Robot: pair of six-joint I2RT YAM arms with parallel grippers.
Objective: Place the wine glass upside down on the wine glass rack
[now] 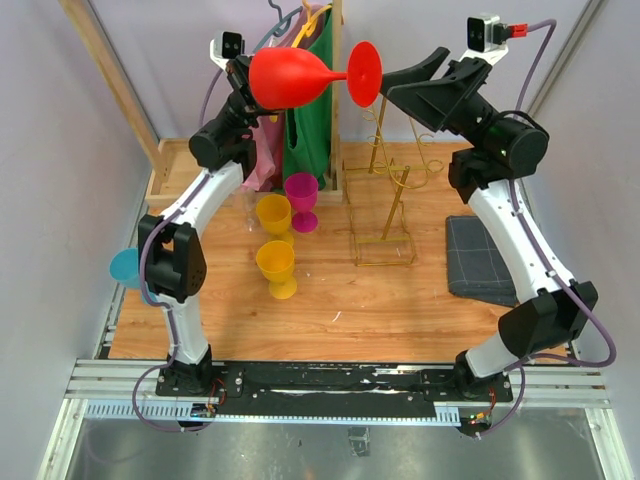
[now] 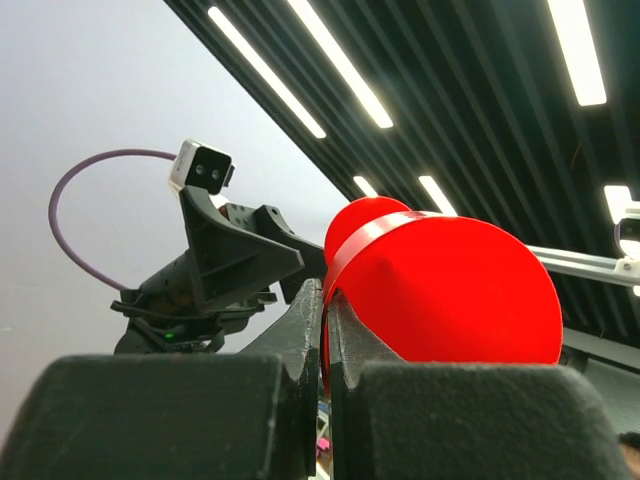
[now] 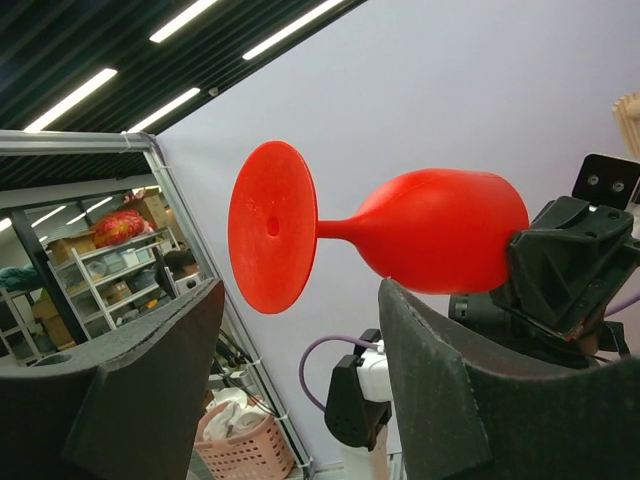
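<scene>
Gripping red wine glass by bowl rim: left gripper, jaws pinched narrow, glass horizontal. Right gripper jaws wide, flanking glass foot, no contact seen.

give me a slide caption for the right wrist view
The left gripper holds the red glass sideways, foot toward the open right gripper.

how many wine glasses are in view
5. Red glass held sideways in the left gripper; far yellow glass, near yellow glass and magenta glass upright on the table; blue glass partly behind the left arm. More may be hidden.
</scene>
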